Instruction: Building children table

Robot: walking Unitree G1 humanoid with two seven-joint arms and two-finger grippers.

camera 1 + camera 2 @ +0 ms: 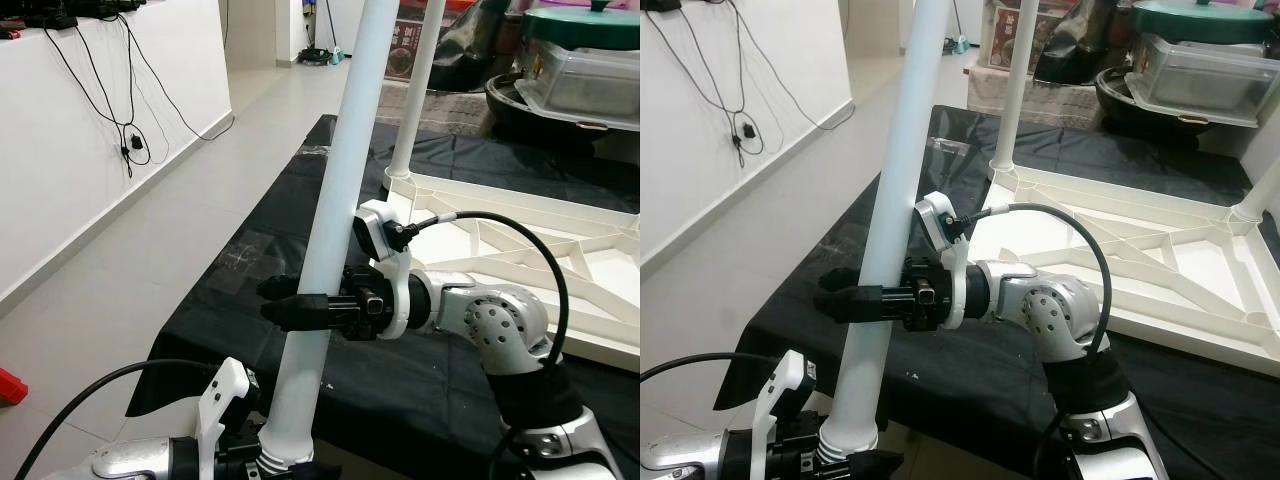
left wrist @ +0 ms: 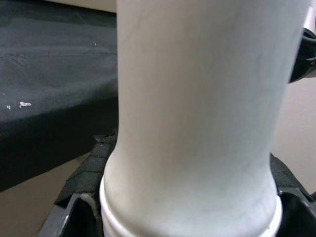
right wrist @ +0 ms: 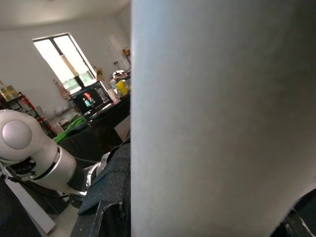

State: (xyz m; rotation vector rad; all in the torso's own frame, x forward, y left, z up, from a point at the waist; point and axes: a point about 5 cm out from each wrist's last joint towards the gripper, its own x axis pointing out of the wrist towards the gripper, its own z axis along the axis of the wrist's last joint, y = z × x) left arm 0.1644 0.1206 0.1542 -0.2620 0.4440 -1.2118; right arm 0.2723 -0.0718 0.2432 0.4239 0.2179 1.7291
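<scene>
White table leg [image 1: 335, 190] stands nearly upright in front of the robot, tilted a little, over the near edge of the black cloth [image 1: 420, 380]. Both arms are on it.

Right gripper [image 1: 295, 300]: black fingers clamped around the leg at mid-height, one on each side, gripping it squarely.

Left gripper [image 1: 845, 462]: at the leg's bottom end, just by the stepped collar [image 2: 190, 217]. The fingers look closed on that end, but the contact is partly hidden.

Upturned white tabletop [image 1: 560, 270] lies on the cloth to the robot's right, ribbed underside up. Two legs are already standing in its far corner sockets.

Handling, my judgement: leg looks like hollow moulded plastic, so light and stiff, with a smooth glossy surface that may slip or rotate in a two-finger grip. Its length gives leverage, so the top could swing. Two spaced holds, mid-shaft and near the collar, seem right; keep the collar end free to seat in a socket.
</scene>
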